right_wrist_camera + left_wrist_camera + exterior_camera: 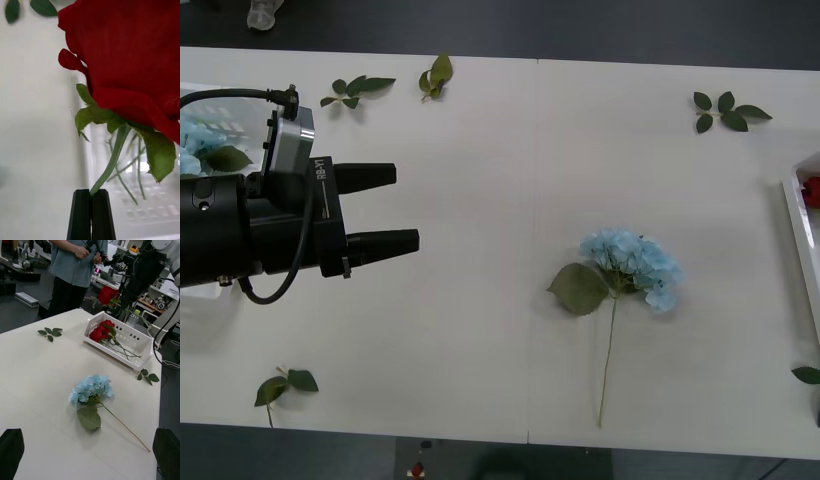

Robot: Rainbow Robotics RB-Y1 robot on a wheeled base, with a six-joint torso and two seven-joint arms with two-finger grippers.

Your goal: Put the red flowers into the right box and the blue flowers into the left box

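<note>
right gripper (91,198): closed on the stem of a red rose (127,56), the bloom hanging over the right box (138,338); you can see three more roses (101,332) lying in that box.
release: bring the stem low and along the box's length before you let go, so the bloom doesn't tip over the rim.
left gripper (395,209): open and empty, above the table (480,330) near the left box (200,92), which holds blue heads.
next pick: the blue hydrangea (632,265) lies mid-table, stem toward the near edge.
room: wide bare table around it; loose leaf sprigs (728,110) sit well apart.
</note>
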